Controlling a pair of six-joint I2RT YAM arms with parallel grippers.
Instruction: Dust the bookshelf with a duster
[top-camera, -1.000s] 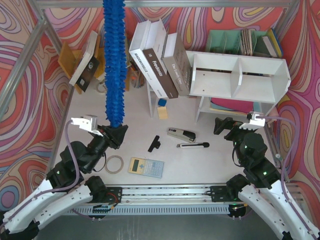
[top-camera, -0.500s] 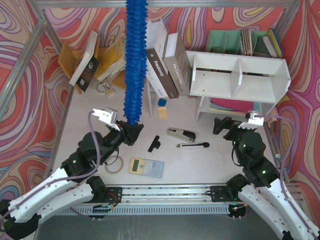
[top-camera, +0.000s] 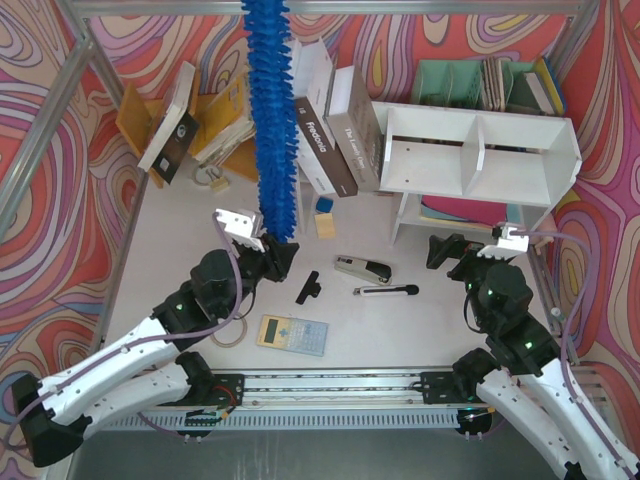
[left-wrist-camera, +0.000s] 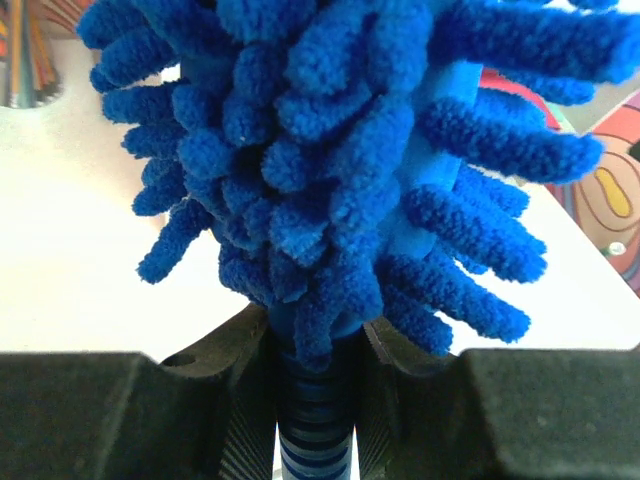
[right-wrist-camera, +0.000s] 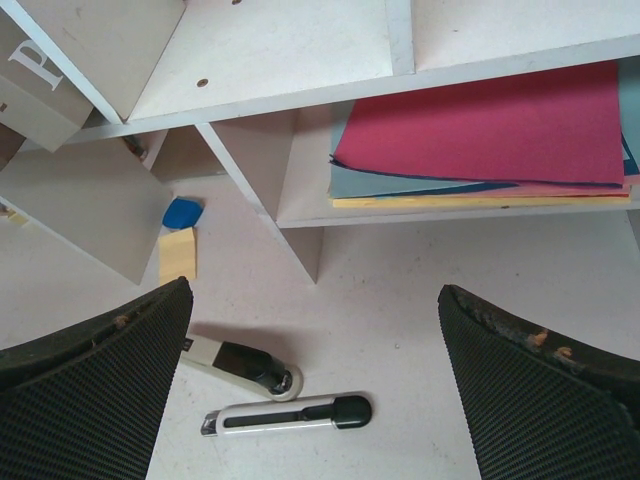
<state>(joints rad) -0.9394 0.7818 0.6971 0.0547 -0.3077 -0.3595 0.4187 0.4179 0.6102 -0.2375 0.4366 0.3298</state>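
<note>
Clamped on the long fluffy bright-blue microfibre duster (top-camera: 272, 120), my left gripper (top-camera: 275, 252) now sits farther right; my right gripper (top-camera: 456, 258) stays agape.

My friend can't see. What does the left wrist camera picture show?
A fluffy bright-blue microfibre duster fills the picture, its ribbed blue handle pinched between the black fingers of the left gripper. A white table shows behind it.

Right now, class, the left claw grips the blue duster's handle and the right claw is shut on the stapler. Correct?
No: the right wrist view shows the right claw open and empty, the stapler lying free. The left claw does grip the duster.
</note>
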